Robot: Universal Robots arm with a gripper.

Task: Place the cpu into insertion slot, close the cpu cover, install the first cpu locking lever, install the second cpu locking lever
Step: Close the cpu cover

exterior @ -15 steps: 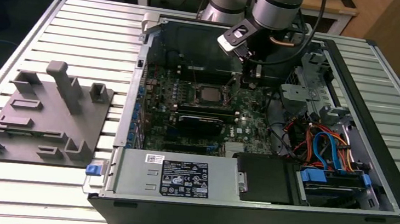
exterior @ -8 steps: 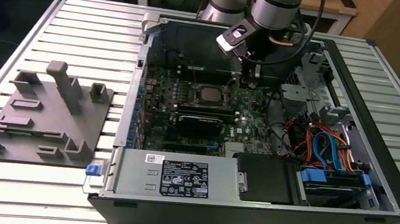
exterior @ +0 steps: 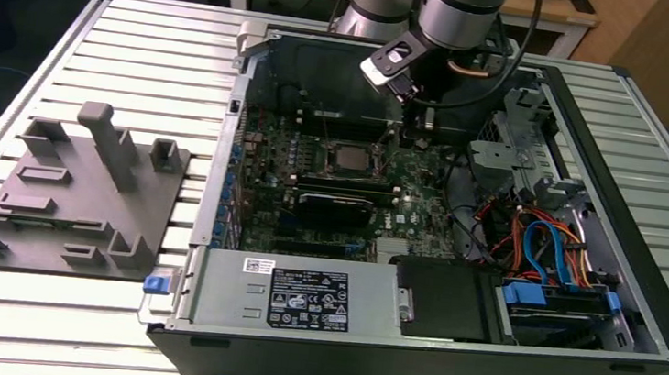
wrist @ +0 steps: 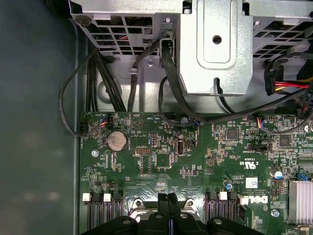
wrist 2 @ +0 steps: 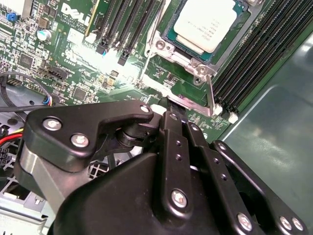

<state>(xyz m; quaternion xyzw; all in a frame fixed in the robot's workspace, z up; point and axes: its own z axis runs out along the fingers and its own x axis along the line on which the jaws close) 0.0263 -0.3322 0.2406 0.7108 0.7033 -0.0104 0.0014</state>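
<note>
The cpu (wrist 2: 208,24), a small square chip with a silvery top, lies in the insertion slot (wrist 2: 169,38) on the green motherboard; the exterior view shows the cpu (exterior: 347,158) mid-board. The silvery cpu cover (wrist 2: 183,56) lies flat around it, the chip showing through its window. A thin metal locking lever (wrist 2: 210,93) runs from the socket's corner towards my gripper (wrist 2: 168,113). The black fingers are shut together, tips right at the lever's end beside the socket, nothing visibly held. My gripper (wrist: 168,198) hangs just above the board, and in the exterior view the gripper (exterior: 418,126) is at the case's back.
Long black memory slots (wrist 2: 264,54) flank the socket. A metal drive cage (wrist: 215,49) and black cables (wrist: 166,93) stand close by. A power supply (exterior: 287,294) sits at the case front. A grey fixture plate (exterior: 76,190) lies at the exterior view's left.
</note>
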